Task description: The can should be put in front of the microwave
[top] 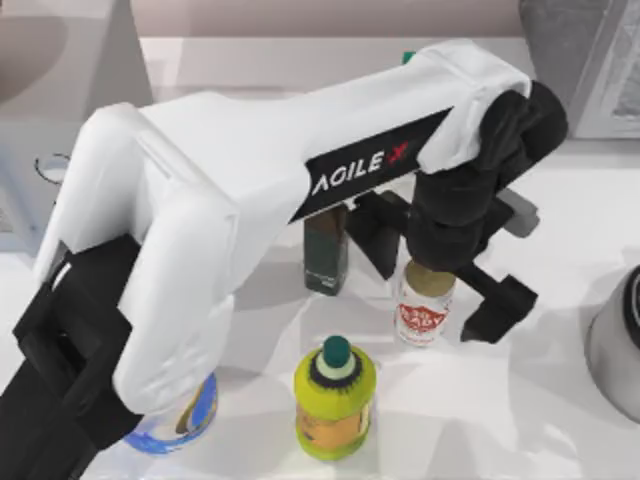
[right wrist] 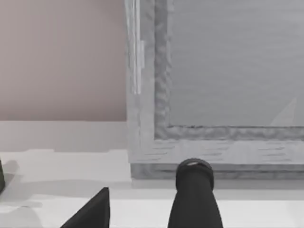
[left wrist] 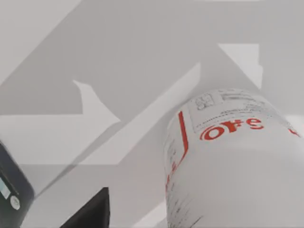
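The can, white with a red label and a dull gold top, stands upright right of the table's middle. My left arm reaches across from the lower left, and my left gripper hangs directly over the can, open, with one black finger on each side of it and apart from it. In the left wrist view the can looms very close beside one finger. The microwave, light grey, stands at the far left with a dial showing. My right gripper stays parked, one finger in its wrist view.
A dark green box stands just left of the can. A yellow-green bottle is in front. A blue-wrapped paper roll lies under my left arm. A darker grey appliance fills the far right; a grey round object sits at the right edge.
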